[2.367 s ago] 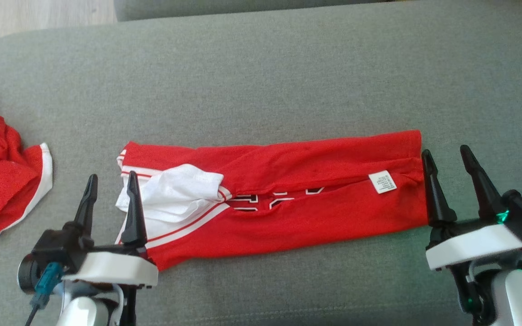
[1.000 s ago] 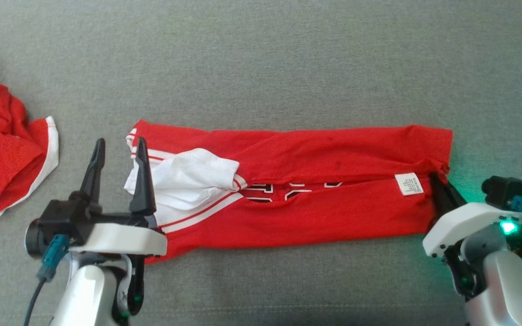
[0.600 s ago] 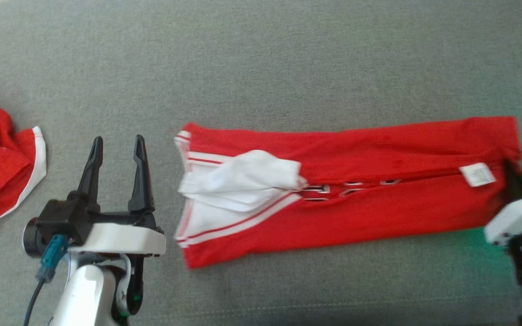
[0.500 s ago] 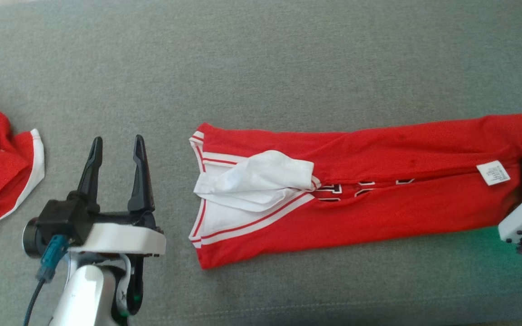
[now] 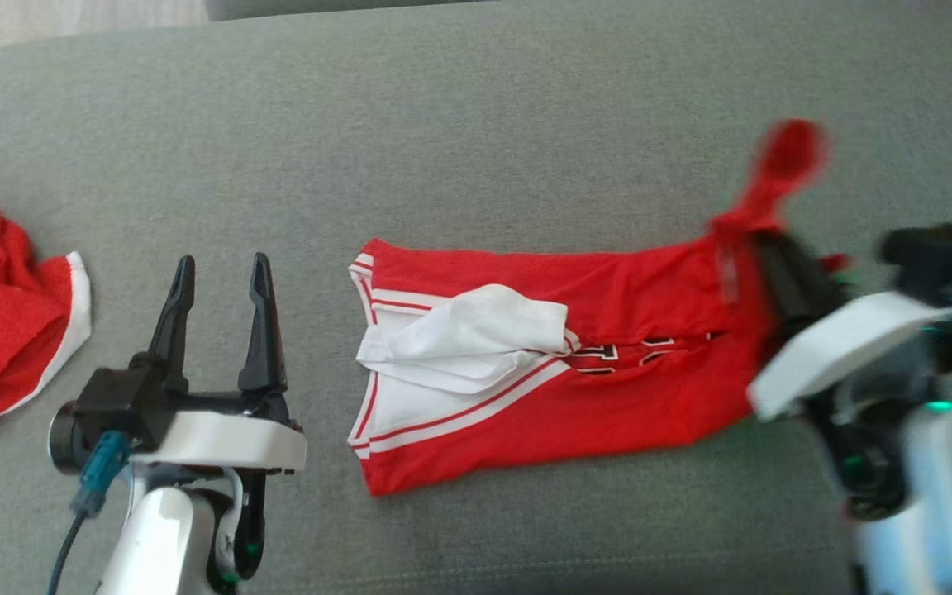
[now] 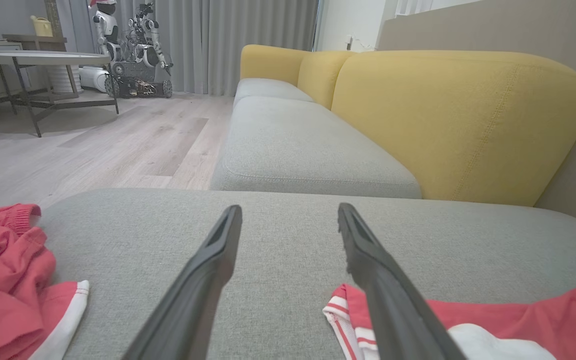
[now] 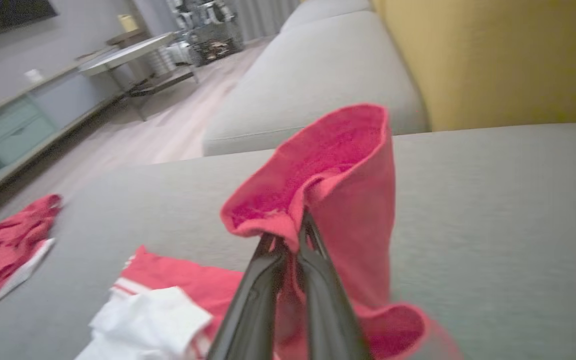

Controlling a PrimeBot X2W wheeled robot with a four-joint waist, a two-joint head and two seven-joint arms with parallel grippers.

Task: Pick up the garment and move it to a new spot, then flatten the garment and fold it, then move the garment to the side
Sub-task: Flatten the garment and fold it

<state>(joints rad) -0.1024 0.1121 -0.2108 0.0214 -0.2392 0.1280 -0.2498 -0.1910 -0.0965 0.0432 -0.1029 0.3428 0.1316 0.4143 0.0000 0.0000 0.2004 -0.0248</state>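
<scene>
The garment is a red jersey with white trim, folded into a long strip on the grey sofa seat. My right gripper is shut on its right end and holds that end up off the seat; in the right wrist view the red cloth bunches over the closed fingers. My left gripper stands open, left of the garment's white-trimmed end, with nothing between its fingers.
A second red and white garment lies crumpled at the seat's left edge. Behind the grey seat stand a yellow sofa backrest and another seat cushion. Wood floor and a table lie beyond.
My right gripper closed on the garment's right end, pulled the strip rightward away from the left gripper, and now lifts that end and carries it back toward the left. The head camera shifted.
</scene>
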